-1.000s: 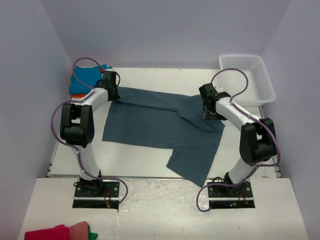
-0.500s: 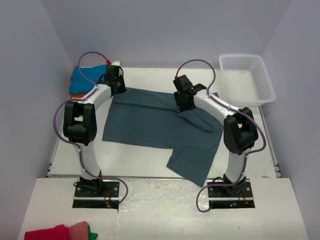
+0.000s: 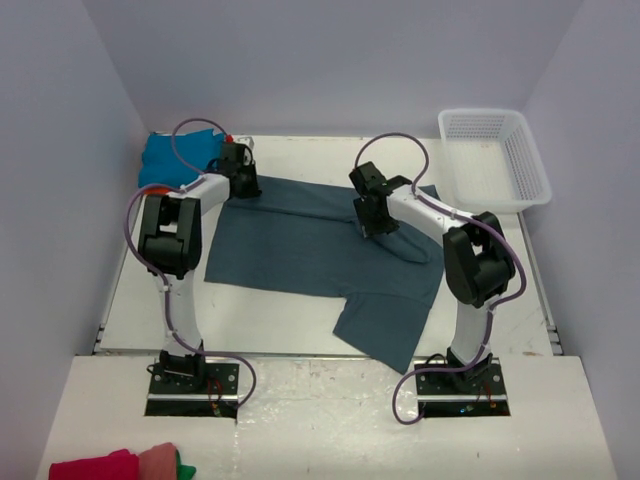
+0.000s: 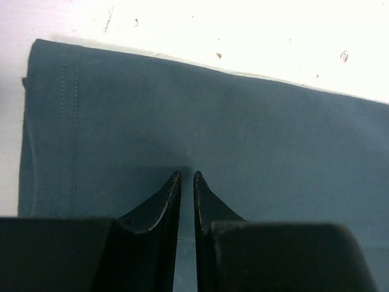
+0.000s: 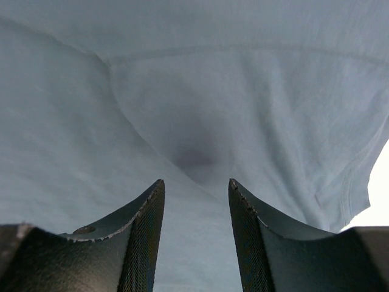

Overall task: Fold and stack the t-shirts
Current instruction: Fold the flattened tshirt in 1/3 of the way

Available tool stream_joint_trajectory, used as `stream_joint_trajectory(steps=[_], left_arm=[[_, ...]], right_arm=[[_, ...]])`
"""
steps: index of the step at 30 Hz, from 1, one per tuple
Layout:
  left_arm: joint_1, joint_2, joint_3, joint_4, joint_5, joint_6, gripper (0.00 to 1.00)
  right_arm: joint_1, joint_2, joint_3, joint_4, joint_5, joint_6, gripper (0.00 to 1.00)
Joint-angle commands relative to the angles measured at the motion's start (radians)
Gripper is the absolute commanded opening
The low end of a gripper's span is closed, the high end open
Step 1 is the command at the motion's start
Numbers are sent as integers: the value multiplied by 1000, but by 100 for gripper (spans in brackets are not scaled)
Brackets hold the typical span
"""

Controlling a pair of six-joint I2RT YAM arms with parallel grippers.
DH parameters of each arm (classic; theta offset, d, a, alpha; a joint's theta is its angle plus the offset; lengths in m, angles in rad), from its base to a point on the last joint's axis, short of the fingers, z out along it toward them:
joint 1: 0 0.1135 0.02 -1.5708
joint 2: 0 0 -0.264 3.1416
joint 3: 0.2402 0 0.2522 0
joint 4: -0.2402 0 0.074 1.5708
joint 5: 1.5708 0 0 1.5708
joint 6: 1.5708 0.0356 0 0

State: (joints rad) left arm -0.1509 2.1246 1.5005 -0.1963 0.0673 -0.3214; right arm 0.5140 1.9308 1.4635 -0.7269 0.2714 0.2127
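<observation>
Slate-blue t-shirt (image 3: 300,245) lay spread across table (image 3: 270,320), far side and one sleeve already folded over, so this looked like touch-up of first fold. Left gripper (image 4: 187,176) sat at far-left hem corner, jaws clenched to sliver on cloth. Right gripper (image 5: 196,182) hung mid-shirt near far edge, jaws parted, straddling pucker, nothing grasped. Turquoise t-shirt (image 3: 170,160) lay far left. Next, by my read: right pinch closes, adjusts folded-in sleeve, then soon opens again.

Your left gripper (image 4: 187,176) now sits farther right on the slate-blue shirt (image 3: 300,250), jaws narrower. Your right gripper (image 5: 196,182) now hovers mid-shirt.
</observation>
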Motion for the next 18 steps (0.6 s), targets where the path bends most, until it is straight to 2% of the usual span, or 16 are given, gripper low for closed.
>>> stream_joint_trajectory(steps=[1,10,18], left_arm=[[1,15,23,58,34,-1,15],[10,58,35,63,63,-21,15],[19,43,15,80,71,-21,16]], right_arm=[[9,-10,-31,-31,51,-13,48],[14,31,-42,-52,161,5,43],[15,71,-14,-57,186,24,41]])
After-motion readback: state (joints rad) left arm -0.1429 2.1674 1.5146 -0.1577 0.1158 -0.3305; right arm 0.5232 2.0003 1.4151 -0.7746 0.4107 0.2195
